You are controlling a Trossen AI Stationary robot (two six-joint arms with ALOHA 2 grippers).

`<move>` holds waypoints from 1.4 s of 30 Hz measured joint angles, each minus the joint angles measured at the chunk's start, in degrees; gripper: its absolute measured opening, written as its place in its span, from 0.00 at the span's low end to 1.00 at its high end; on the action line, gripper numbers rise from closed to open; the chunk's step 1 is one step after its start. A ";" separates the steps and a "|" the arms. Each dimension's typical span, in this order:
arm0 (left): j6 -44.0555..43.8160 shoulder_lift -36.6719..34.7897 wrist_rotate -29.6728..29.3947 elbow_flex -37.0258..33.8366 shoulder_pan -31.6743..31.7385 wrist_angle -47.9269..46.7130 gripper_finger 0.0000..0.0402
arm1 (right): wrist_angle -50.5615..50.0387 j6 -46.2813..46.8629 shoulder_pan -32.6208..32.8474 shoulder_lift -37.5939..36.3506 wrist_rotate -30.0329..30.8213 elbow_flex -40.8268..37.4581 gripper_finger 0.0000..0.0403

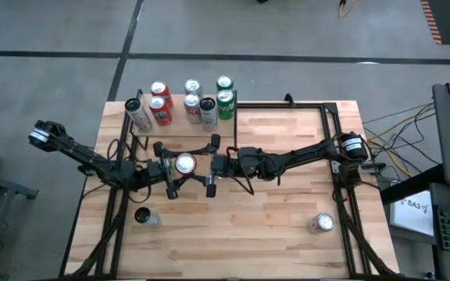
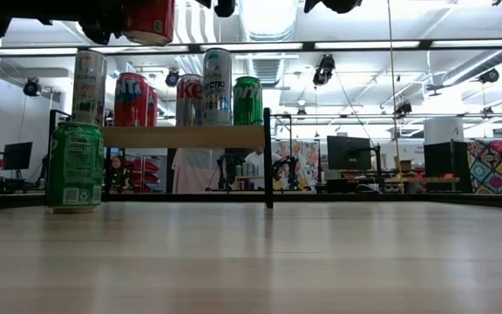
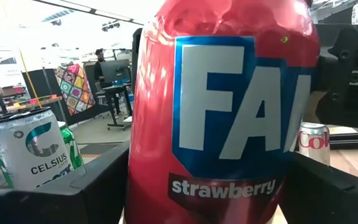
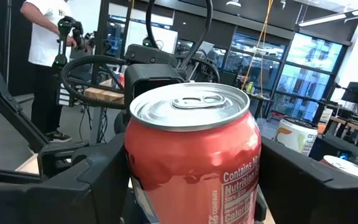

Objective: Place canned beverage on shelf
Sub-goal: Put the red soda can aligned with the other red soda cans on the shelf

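At the centre of the high view, the left gripper and right gripper both bracketed 1 red can, fingers spread wide around it, held above the wooden table. The shelf at upper left carried 8 cans; an office room lay behind.

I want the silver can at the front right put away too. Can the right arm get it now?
Probably not yet: the right gripper is busy at the red Fanta strawberry can, together with the left gripper. The silver can stands alone, with nothing blocking it.

wooden tabletop, person in white shirt
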 joint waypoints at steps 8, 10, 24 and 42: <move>-0.89 -0.09 -1.33 0.00 -0.04 0.07 0.80 | -0.20 0.53 -0.15 -0.50 -0.34 -0.02 0.69; -0.92 -0.11 -1.44 0.02 -0.04 0.07 0.80 | -0.18 0.56 -0.29 -0.50 -0.37 -0.02 0.69; -0.51 0.50 -3.32 1.63 0.02 -1.52 0.77 | -0.69 -0.67 -0.89 -0.68 0.02 -0.02 0.84; -0.24 4.00 -4.04 4.02 0.00 -1.55 0.82 | 0.08 -3.78 -1.14 2.30 -0.43 2.01 0.70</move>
